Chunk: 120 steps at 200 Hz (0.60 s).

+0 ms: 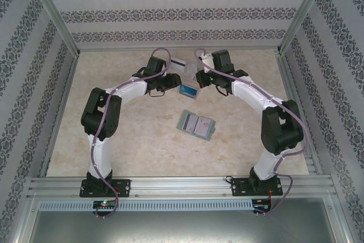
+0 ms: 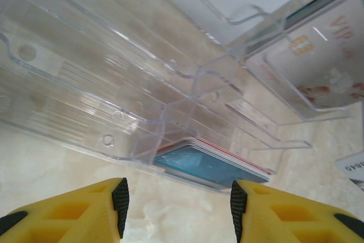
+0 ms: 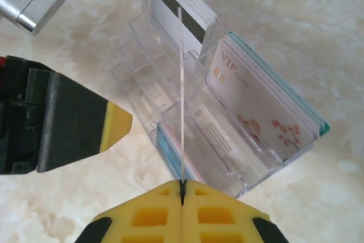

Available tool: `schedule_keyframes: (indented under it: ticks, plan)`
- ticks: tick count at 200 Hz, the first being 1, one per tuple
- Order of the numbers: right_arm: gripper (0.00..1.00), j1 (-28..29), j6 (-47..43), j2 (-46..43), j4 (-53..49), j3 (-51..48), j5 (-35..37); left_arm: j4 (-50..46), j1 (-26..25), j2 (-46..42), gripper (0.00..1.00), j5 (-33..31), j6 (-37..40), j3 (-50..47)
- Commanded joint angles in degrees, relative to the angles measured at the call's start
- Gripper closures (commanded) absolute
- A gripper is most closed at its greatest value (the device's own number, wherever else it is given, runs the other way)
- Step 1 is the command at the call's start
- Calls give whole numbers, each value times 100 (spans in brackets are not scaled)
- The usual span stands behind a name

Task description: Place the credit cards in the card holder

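Right wrist, right tool [image 3: 182, 189] pinching edge-on card [image 3: 181, 83], long axis straight ahead, left tool [image 2: 179, 200] released

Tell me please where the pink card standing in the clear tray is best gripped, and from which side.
Grip the pink card by its upper long edge, coming from above. It stands tilted at the front of a stack, and the clear tray walls cover its lower part, so probably only that upper edge is free.

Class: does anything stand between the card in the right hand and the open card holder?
Nothing visible. The right hand grips the card edge-on by the clear tray; bare table lies between there and the card holder, open nearer the arm bases.
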Motion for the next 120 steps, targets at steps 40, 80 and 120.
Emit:
schedule_keyframes:
  ticks: [40,80,120]
  plan:
    - [100,-97,1351,-1683,-52,-1546,-1305,896,71,-897,47,820,88,-1186]
    - [100,-116,2095,-2631,218,-2873,-1995,1827,68,-1301,47,1950,-131,-1939]
    - [100,-345,2246,-2843,589,-3332,-2916,3148,56,-1433,46,3200,-1111,-2295]
